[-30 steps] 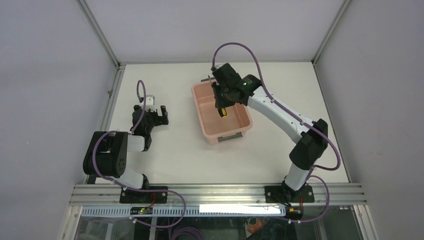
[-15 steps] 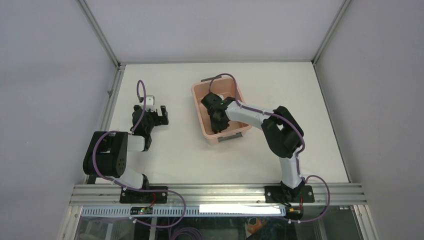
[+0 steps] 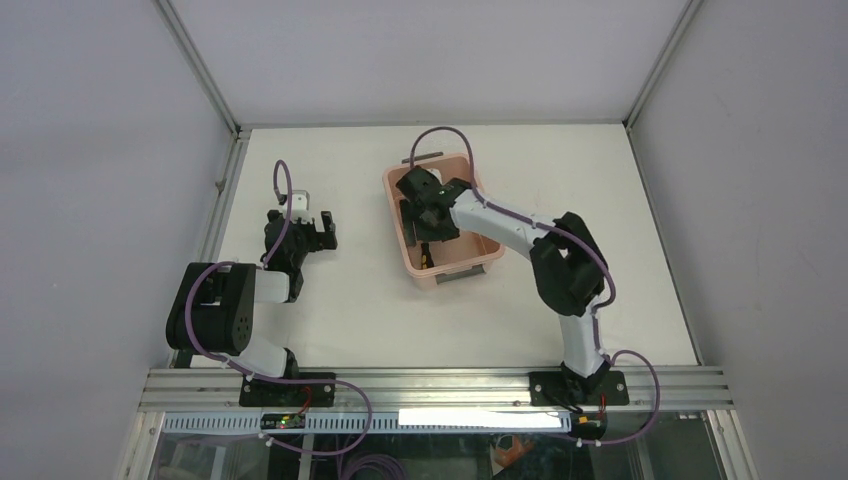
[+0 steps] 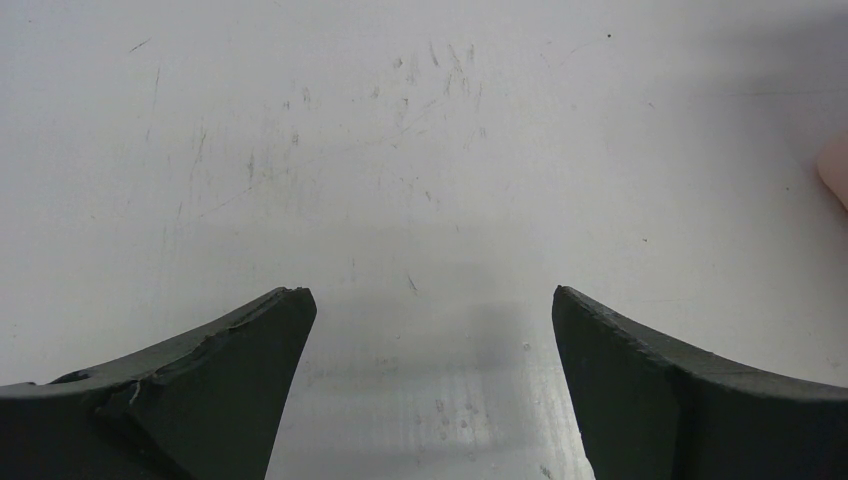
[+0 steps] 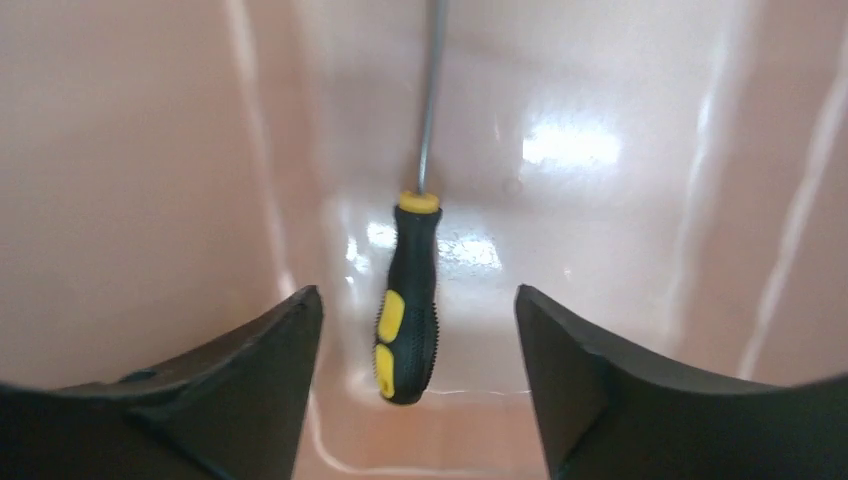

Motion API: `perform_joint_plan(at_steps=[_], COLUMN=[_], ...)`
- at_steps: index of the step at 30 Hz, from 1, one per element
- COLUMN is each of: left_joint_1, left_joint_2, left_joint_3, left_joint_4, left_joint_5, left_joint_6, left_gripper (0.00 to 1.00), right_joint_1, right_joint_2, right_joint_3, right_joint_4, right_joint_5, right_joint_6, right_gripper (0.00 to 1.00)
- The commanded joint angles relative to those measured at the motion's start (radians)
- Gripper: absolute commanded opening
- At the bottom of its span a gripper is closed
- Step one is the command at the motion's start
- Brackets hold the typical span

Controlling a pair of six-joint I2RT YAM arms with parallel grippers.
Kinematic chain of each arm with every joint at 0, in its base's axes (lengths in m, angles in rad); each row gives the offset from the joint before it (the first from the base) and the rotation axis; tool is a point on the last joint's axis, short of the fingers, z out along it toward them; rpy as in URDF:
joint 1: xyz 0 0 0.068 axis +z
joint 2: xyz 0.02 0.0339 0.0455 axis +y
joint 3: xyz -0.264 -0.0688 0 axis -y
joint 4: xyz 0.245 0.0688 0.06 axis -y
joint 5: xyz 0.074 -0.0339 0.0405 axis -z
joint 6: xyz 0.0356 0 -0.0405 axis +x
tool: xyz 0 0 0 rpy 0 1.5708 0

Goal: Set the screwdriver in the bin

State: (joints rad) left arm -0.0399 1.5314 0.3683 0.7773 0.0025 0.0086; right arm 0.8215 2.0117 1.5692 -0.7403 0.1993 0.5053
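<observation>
The screwdriver [image 5: 408, 310], black-and-yellow handled with a thin shaft pointing away, lies on the floor of the salmon-pink bin [image 5: 640, 200]. My right gripper [image 5: 418, 290] is open low inside the bin, its fingers either side of the handle with gaps on both sides. From above, the right gripper [image 3: 425, 232] sits in the left-middle part of the bin [image 3: 492, 250], and the screwdriver [image 3: 426, 259] shows just on the near side of its fingers. My left gripper [image 4: 431, 291] is open over bare table with nothing between its fingers, left of the bin [image 4: 838, 170].
The white table [image 3: 350, 300] is walled on three sides by grey panels with metal frame posts. The left arm [image 3: 225, 310] is folded near the left edge, its gripper [image 3: 312, 228] well clear of the bin. The right arm's elbow [image 3: 570, 265] stands right of the bin.
The right arm dropped from above the bin down into it. Its jaws, shut on the screwdriver before, have opened and the screwdriver now lies on the bin floor. The left arm has not moved.
</observation>
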Motion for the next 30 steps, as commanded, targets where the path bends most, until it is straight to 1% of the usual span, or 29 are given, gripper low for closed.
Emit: perform_joint_plan(at_steps=[1, 5, 7, 12, 17, 19, 21, 23, 26, 28, 30], left_joint_1=[-0.006, -0.006, -0.007, -0.007, -0.006, -0.007, -0.006, -0.006, -0.007, -0.007, -0.006], left_joint_2=[-0.024, -0.024, -0.025, -0.025, -0.024, -0.024, -0.024, -0.025, -0.024, -0.024, -0.024], left_joint_3=[0.015, 0.015, 0.015, 0.015, 0.015, 0.015, 0.015, 0.015, 0.015, 0.015, 0.015], left_joint_4=[0.027, 0.027, 0.027, 0.027, 0.027, 0.027, 0.027, 0.027, 0.027, 0.027, 0.027], left_joint_5=[0.013, 0.013, 0.013, 0.013, 0.013, 0.013, 0.013, 0.014, 0.013, 0.014, 0.013], left_joint_6=[-0.018, -0.018, -0.018, -0.018, -0.018, -0.018, -0.018, -0.018, -0.018, -0.018, -0.018], left_gripper=[0.99, 0.99, 0.99, 0.99, 0.99, 0.99, 0.99, 0.99, 0.99, 0.99, 0.99], right_joint_1=[0.004, 0.003, 0.001, -0.032, -0.128, -0.198, -0.299, -0.378, -0.494, -0.583, -0.666], right_joint_2=[-0.167, -0.217, -0.236, -0.277, -0.347, -0.39, -0.449, -0.496, -0.541, -0.56, -0.576], right_joint_3=[0.18, 0.274, 0.303, 0.355, 0.339, 0.296, 0.244, 0.188, 0.132, 0.105, 0.073], right_joint_4=[-0.054, -0.099, -0.121, -0.184, -0.217, -0.205, -0.183, -0.151, -0.153, -0.152, -0.138], right_joint_5=[0.075, 0.088, 0.085, 0.112, 0.158, 0.151, 0.123, 0.105, 0.159, 0.131, 0.062], right_joint_6=[-0.109, -0.203, -0.239, -0.284, -0.298, -0.286, -0.272, -0.287, -0.294, -0.3, -0.306], right_gripper=[0.77, 0.93, 0.99, 0.99, 0.99, 0.99, 0.99, 0.99, 0.99, 0.99, 0.99])
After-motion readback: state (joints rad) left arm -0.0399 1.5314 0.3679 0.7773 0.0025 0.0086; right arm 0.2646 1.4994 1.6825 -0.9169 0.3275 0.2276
